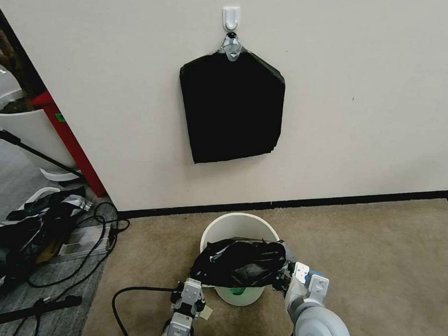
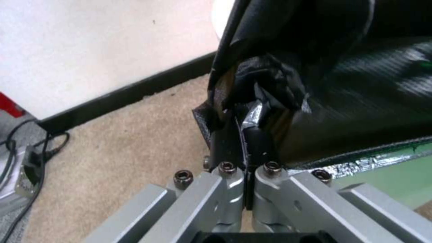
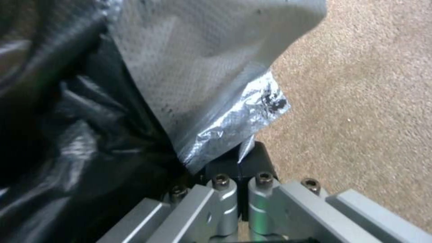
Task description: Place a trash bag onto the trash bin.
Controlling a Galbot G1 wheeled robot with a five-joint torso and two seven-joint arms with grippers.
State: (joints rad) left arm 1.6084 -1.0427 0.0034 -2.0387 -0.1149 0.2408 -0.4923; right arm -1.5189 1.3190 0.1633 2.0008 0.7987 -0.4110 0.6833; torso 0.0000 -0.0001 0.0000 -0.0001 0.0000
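Observation:
The trash bin [image 1: 236, 220], a round cream-white bucket, stands on the carpet close to the wall. The trash bag [image 1: 243, 261], glossy black film, is bunched and stretched over the bin's near half between my two grippers. My left gripper [image 1: 195, 280] is at the bin's near left side. In the left wrist view it [image 2: 245, 126] is shut on a taped fold of the trash bag [image 2: 351, 87]. My right gripper [image 1: 283, 277] is at the bin's near right side. In the right wrist view it [image 3: 243, 162] is shut on a silver-grey tape patch [image 3: 238, 125] of the bag's rim.
A flat matte black pack [image 1: 231, 106] hangs from a white wall hook [image 1: 231, 16] above the bin. At the left are a white planter [image 1: 24, 122], a red post [image 1: 69, 140] and a black-and-white heap [image 1: 33, 226] among cables. A black cable [image 1: 121, 301] loops near my left arm. Open carpet lies to the right.

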